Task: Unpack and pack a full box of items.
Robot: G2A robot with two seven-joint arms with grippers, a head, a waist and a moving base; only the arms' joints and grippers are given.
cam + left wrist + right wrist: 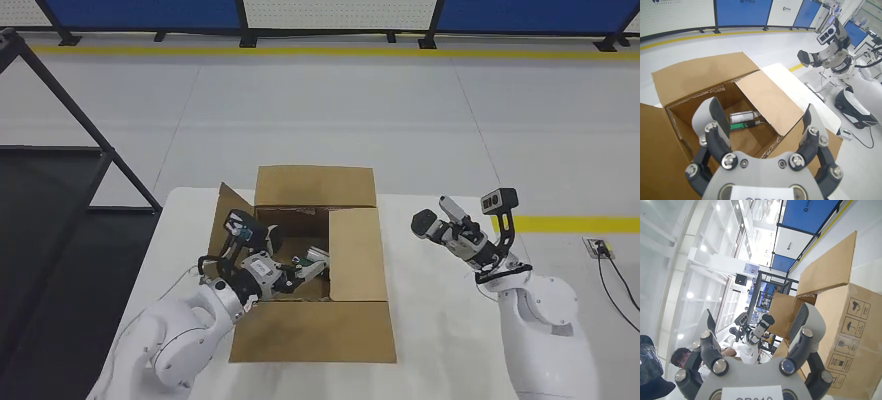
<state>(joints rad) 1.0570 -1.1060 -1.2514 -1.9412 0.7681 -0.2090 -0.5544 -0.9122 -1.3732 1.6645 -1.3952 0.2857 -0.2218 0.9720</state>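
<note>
Unpacking step, I judge: the left gripper, jaws wide and empty, hangs over the open box at table centre. A white can and a green-handled tool lie inside. Next it should descend and close on one. The right gripper waits at 3 o'clock of the box, also wide and empty.

Pale grey floor, a yellow line along blue partition panels and white pegboard panels. White table, black metal frame beside it. Round ceiling lights overhead.
</note>
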